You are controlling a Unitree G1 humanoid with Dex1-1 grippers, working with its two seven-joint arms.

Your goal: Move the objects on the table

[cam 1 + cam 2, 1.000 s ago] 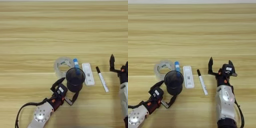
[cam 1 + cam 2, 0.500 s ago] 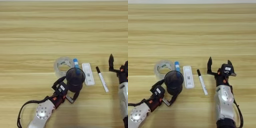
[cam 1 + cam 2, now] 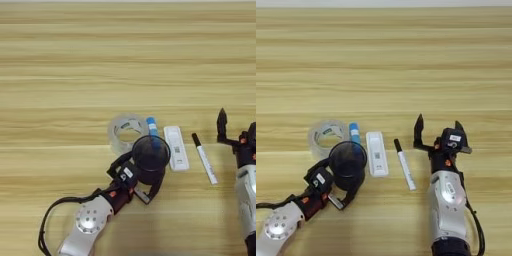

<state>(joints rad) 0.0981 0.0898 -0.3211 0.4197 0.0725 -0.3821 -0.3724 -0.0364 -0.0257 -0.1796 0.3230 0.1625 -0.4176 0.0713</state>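
Left gripper [image 3: 345,184], low at the near left of the bench [image 3: 75,60], open around the dark see-through cup [image 3: 348,165], one black finger on each side of its wall. Cup upright, standing just in front of the clear tape roll [image 3: 327,136] and the blue tube [image 3: 354,134], overlapping the tube's near end. White test cassette [image 3: 376,153] just right of the cup, lying lengthwise. Slim white marker [image 3: 405,164] right of the cassette, black cap at the far end, slightly angled. Right gripper [image 3: 437,131] near the marker's right, spread wide and holding nothing, fingers pointing away from the robot.
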